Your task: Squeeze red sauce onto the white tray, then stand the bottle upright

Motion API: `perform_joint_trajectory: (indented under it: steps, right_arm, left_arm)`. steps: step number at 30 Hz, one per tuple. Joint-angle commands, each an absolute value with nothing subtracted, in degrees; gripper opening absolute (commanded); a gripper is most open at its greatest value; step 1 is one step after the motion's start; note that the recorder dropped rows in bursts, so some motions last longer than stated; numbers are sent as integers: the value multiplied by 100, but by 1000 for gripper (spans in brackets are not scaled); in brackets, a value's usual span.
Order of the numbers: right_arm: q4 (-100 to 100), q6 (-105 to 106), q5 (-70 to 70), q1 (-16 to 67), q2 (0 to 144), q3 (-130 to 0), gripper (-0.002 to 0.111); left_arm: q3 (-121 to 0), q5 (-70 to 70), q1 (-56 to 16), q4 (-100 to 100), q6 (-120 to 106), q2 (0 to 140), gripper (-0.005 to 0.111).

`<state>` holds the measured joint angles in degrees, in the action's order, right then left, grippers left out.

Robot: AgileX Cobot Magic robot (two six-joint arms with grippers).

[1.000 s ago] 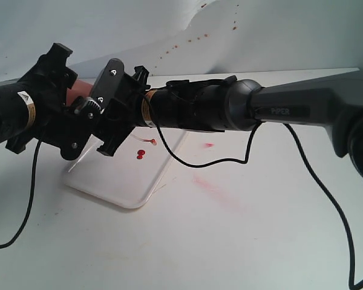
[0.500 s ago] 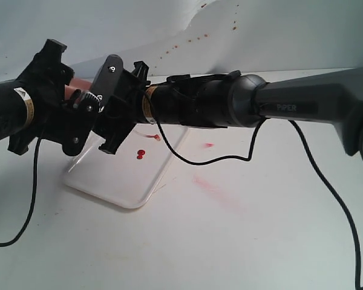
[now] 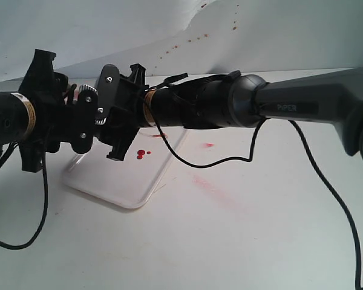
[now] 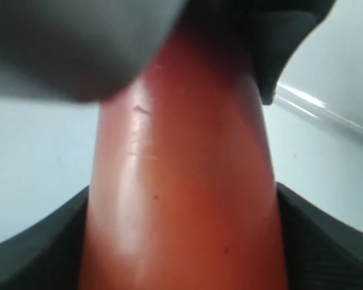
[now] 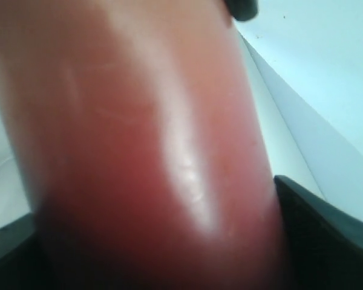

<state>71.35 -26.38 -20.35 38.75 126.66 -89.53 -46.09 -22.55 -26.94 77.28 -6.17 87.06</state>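
The two black arms meet over the left part of the white desk [image 3: 242, 248], the right one reaching well across the middle. Between them is the small translucent red plastic squeeze bottle [image 4: 181, 181]. From the exterior view I can hardly see it, since the hardware of both arms hides it, and I can't tell how it is tilted. Up close it fills both wrist views, glossy and orange-red in the left one, darkening to deep red at one end in the right one. The left gripper [image 3: 78, 124] is clamped onto the bottle, its dark fingers [image 4: 30, 248] pressed against either side of the body. The right gripper [image 3: 112, 106] grasps the same bottle, with black pads hugging its flanks. All of this hangs above the far end of the flat glossy white rectangular tray with rounded corners [image 3: 115, 184], which lies on the desk under the arms. On the tray, just beside the right gripper's lower edge, sit a few small rounded blobs of deep red sauce [image 3: 140, 154]. A faint pink smear [image 3: 215, 190] marks the desk to the right of the tray, and tiny reddish specks [image 3: 187, 41] dot the pale backdrop behind. A thin black cable [image 3: 230, 161] droops from the right arm.
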Motion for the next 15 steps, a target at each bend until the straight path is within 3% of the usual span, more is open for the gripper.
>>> perform_joint_trajectory:
  steps: [1,15]
  right_arm:
    - [7426,-2618,-2147,3892,12426,-9015,0]
    - [7449,-2456,-1462,3892,12426,-9015,0]
  left_arm:
    - [-4597,-2376,-2690,7097,-152,8726,0]
    - [-4597,-2397,-2690,7097,381,8726,1]
